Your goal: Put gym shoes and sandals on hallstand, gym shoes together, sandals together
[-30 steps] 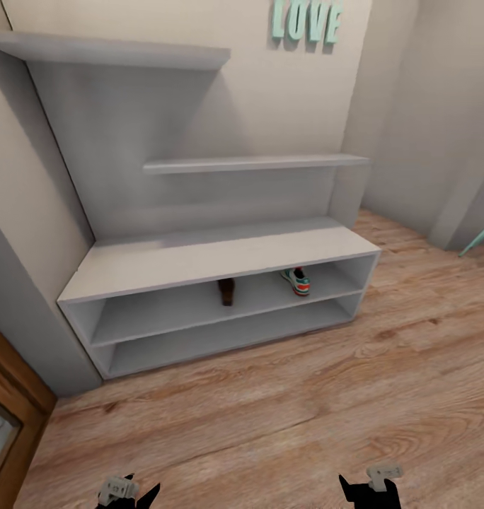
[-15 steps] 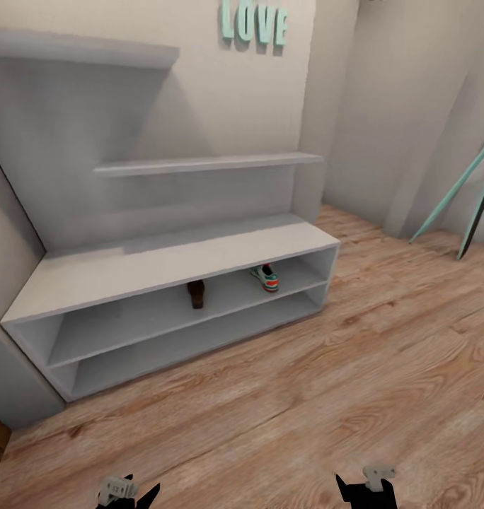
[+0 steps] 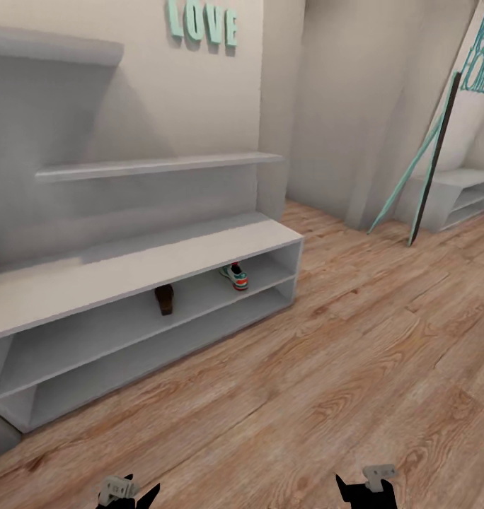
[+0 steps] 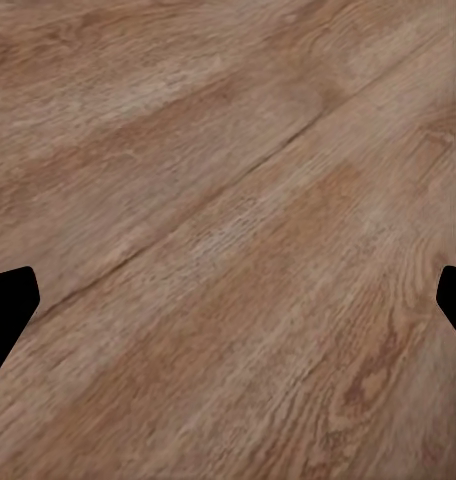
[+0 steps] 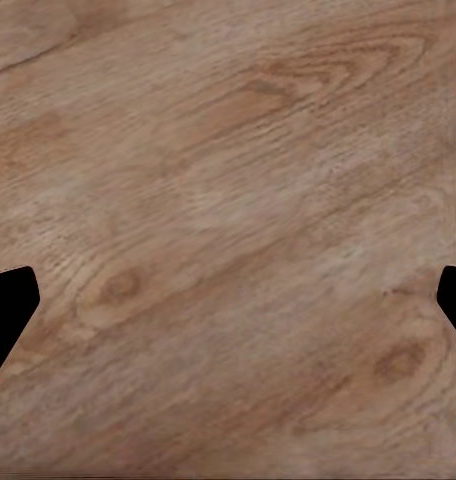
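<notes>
One gym shoe [image 3: 235, 276] and one sandal [image 3: 164, 299] sit apart on the upper tier of the rack [image 3: 129, 265], left of frame, each lengthwise front to back. Both hands, left [image 4: 228, 300] and right [image 5: 228, 300], hang open and empty over the floor [image 3: 355, 353].

Teal "LOVE" letters [image 3: 202, 25] mounted high on the beige wall [image 3: 199, 99]. Farther right, a slim teal-and-dark frame [image 3: 424, 166] standing in front of a white wall with teal script [image 3: 480, 63]. Behind that, tucked in the far right corner, a low pale grey shelf unit [image 3: 460, 198] with open tiers.
</notes>
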You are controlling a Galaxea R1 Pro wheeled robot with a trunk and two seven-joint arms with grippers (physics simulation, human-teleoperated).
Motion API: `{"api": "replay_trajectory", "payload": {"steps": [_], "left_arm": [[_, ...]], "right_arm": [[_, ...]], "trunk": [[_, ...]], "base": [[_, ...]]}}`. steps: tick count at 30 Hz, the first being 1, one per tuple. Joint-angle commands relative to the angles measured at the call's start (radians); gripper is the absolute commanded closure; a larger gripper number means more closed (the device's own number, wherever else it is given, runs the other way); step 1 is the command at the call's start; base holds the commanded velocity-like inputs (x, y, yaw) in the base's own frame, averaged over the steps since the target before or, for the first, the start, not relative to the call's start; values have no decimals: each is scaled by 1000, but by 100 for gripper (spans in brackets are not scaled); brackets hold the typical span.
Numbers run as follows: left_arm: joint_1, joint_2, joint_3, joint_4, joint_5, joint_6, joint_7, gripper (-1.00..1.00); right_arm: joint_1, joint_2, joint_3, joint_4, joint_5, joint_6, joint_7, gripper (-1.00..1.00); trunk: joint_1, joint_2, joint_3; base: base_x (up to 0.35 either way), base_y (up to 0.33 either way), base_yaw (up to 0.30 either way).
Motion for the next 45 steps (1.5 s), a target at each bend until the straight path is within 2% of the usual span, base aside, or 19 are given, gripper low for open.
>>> {"api": "replay_trajectory", "payload": {"steps": [1,45], "left_arm": [[0,0,5,1,1,-1,-6,-100],[0,0,3,-1,0,-2,-6,-100]], "right_arm": [[-1,0,-9,1,9,-3,4,-100],[0,-1,-10,0,9,-5,4,-100]], "trunk": [[0,0,-1],[0,0,-1]], "base": [[0,0,-300],[1,0,-300]]}}
